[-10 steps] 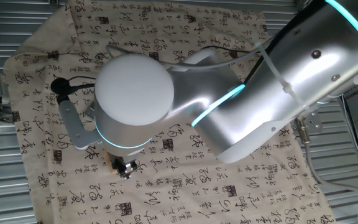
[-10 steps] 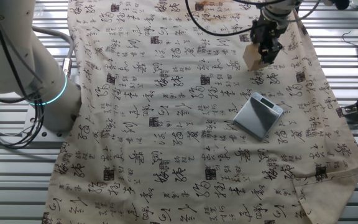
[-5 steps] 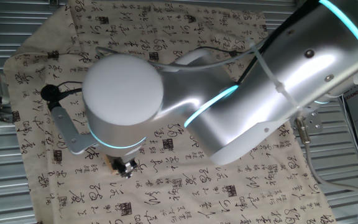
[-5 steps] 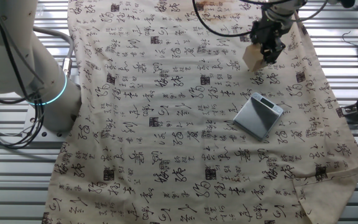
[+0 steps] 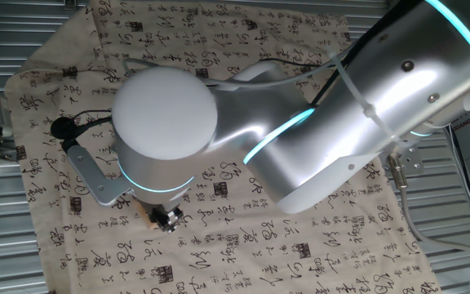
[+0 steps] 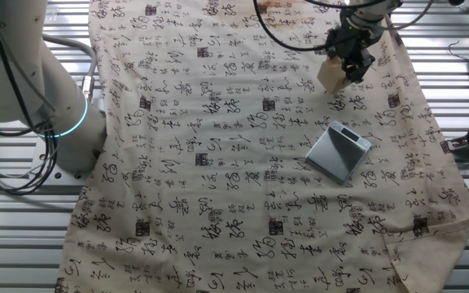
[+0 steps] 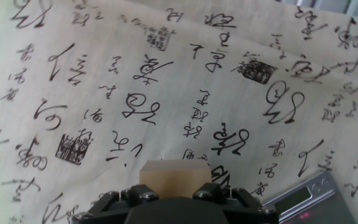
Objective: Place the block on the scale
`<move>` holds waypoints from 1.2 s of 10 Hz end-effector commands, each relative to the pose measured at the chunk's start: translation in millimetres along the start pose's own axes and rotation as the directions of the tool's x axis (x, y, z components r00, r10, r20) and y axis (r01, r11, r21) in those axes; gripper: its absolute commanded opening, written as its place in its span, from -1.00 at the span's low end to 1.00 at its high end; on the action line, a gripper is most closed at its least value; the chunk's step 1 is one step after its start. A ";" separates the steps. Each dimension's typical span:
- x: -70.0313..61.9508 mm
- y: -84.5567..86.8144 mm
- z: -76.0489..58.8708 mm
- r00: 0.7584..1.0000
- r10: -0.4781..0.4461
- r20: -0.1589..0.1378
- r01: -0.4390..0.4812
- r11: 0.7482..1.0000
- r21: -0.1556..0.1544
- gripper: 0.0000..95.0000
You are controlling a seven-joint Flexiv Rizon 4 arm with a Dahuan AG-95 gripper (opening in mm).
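Tan wood block [image 6: 330, 74], plain smooth cube, clamped in closed gripper [image 6: 348, 68] above cloth [image 6: 218, 146]; scale [image 6: 338, 150] nearby.

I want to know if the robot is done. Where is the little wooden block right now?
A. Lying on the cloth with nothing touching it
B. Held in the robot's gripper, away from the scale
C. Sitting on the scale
B. The gripper is shut on the block, while the scale lies apart on the cloth with nothing on it.

You're at a lab bench: ribbed aluminium table [image 6: 23, 244], calligraphy-print cloth [image 6: 218, 163], bundled cables [image 6: 6, 175] at its left edge.
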State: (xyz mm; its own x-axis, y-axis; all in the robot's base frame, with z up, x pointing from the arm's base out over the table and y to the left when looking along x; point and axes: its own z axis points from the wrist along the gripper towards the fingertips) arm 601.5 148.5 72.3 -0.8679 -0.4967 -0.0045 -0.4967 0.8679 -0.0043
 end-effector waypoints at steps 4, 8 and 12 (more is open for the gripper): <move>1.8 0.3 -0.4 0.998 0.062 0.003 -0.062 0.998 0.007 -1.00; 3.9 -1.3 1.1 0.997 0.080 0.008 -0.080 0.997 0.006 -1.00; 27.4 -13.4 9.7 1.000 0.019 0.018 -0.019 1.000 0.008 -1.00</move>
State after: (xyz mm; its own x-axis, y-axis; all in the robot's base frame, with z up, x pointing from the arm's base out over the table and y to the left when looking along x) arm 583.9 122.9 63.3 -0.8763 -0.4809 -0.0296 -0.4807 0.8768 -0.0128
